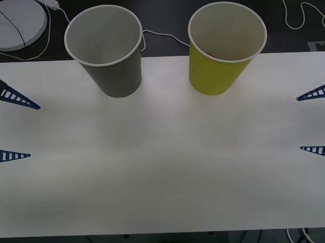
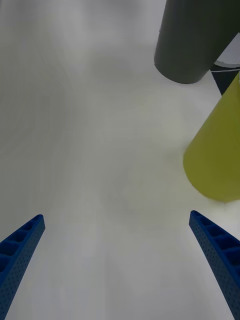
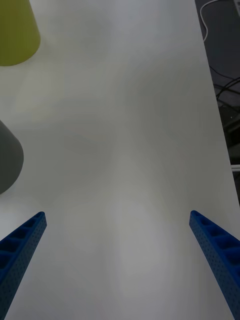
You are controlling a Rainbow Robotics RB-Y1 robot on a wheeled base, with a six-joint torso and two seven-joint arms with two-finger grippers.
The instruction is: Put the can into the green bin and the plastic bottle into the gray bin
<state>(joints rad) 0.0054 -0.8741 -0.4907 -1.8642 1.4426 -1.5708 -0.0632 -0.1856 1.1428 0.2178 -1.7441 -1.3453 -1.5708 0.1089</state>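
Note:
The gray bin [image 1: 115, 75] stands upright at the back of the white table [image 1: 164, 169], left of centre. To its right, also upright, is the green bin [image 1: 217, 74]. A faint reddish tint shows low inside the green bin; I cannot tell what it is. The can and the plastic bottle are hidden or out of view. My left gripper [image 1: 34, 131] is open at the table's left edge, with nothing between its fingers. At the right edge my right gripper [image 1: 300, 123] is open too. The right wrist view has the gray bin [image 2: 192, 45] and green bin [image 2: 217, 155] ahead of the open right gripper [image 2: 116, 216]. The left wrist view shows both bins, green bin [image 3: 15, 30] and gray bin [image 3: 7, 160], beyond the open left gripper [image 3: 117, 214].
Behind the table lie a round white disc [image 1: 15, 22] at the back left and white cables [image 1: 159, 35] on the dark floor. The table's far edge runs just behind the two bins. Bare tabletop stretches between the two grippers.

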